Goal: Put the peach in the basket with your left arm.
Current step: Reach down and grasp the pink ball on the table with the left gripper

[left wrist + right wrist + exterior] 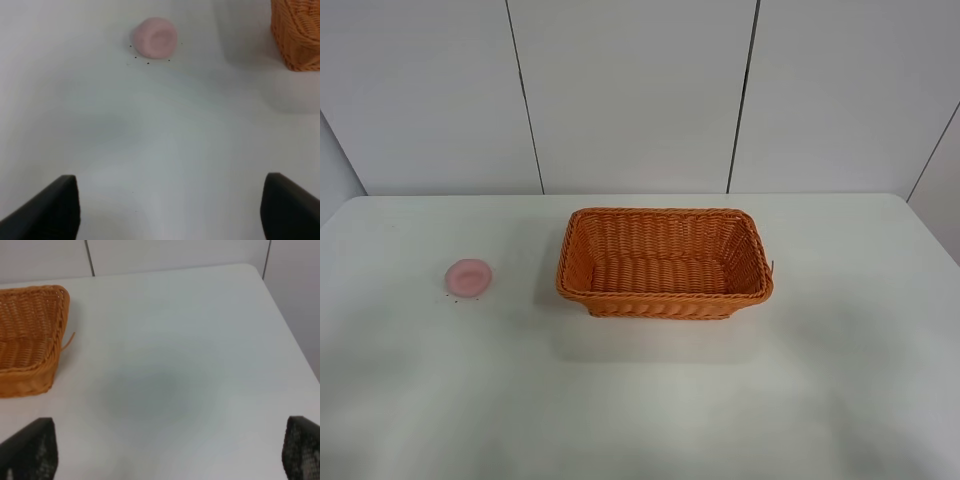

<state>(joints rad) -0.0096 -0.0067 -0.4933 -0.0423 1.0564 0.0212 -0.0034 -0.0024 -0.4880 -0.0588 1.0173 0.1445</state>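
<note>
The basket (665,262) is rough woven orange wicker, the peach (468,277) looks smooth and matt, and the white tabletop (640,400) is smooth with a faint sheen.

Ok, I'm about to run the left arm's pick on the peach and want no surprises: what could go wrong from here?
The peach is small, round and loose on the smooth table, so a finger of the open left gripper could nudge it and send it rolling. The basket has raised, flared sides; a low carry might clip the rim and shove it, or drop the peach outside.
</note>
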